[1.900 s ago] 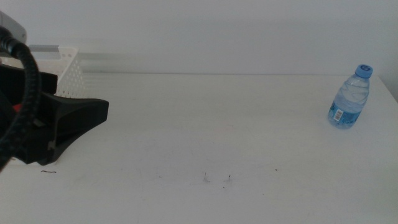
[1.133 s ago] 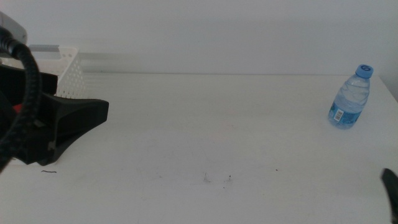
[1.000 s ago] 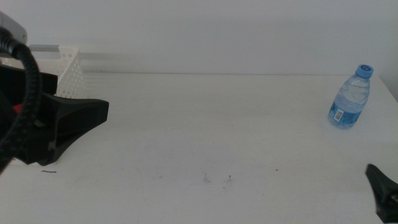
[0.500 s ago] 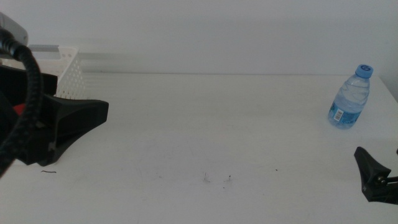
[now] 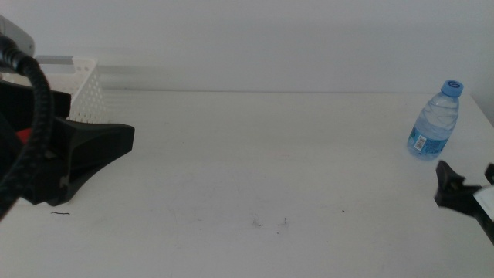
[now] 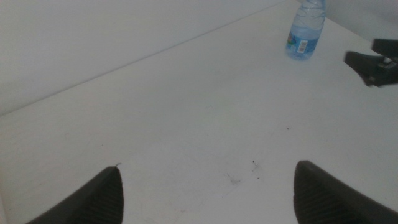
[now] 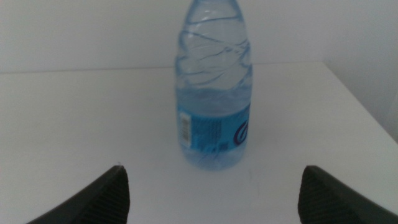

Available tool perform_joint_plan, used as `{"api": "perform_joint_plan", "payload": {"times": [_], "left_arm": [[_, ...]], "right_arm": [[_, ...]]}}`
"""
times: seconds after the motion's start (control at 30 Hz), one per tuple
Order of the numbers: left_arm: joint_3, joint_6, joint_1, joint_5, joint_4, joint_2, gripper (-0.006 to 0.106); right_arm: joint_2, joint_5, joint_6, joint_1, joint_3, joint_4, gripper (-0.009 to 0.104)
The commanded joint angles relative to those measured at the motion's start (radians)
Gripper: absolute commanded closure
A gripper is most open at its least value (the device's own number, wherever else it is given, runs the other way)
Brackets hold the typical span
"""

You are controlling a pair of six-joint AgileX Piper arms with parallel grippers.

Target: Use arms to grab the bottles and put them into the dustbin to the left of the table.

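Water bottle (image 5: 436,121) upright at the desk's (image 5: 255,154) far right corner. Right claw (image 7: 211,186) just near side of it, jaws wide apart, bottle centred ahead, no contact. Left claw (image 6: 205,193) over the desk's left side beside dustbin (image 5: 81,89), jaws apart, empty.

The left claw (image 5: 96,147) hangs over the desk's left edge, its jaws spread wide. The right claw (image 5: 463,189) sits low near the desk's right edge, jaws likewise wide apart.
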Motion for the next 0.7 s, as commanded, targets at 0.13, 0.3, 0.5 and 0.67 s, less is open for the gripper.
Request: {"api": "perform_joint_plan", "payload": {"times": [0.13, 0.3, 0.5, 0.67], "left_arm": [[-0.002, -0.009, -0.003, -0.016, -0.002, -0.005, 0.007], [-0.002, -0.009, -0.003, -0.016, -0.002, -0.005, 0.007], [-0.002, -0.009, -0.003, -0.016, -0.002, -0.005, 0.007], [-0.002, -0.009, -0.003, -0.016, -0.002, -0.005, 0.007]], "right_arm": [[0.169, -0.022, -0.046, -0.009, -0.182, 0.019, 0.003], [0.264, -0.022, -0.072, -0.009, -0.308, 0.027, 0.003], [0.344, -0.022, -0.072, -0.009, -0.429, 0.068, 0.003], [0.402, -0.022, -0.099, -0.009, -0.507, 0.088, 0.003]]}}
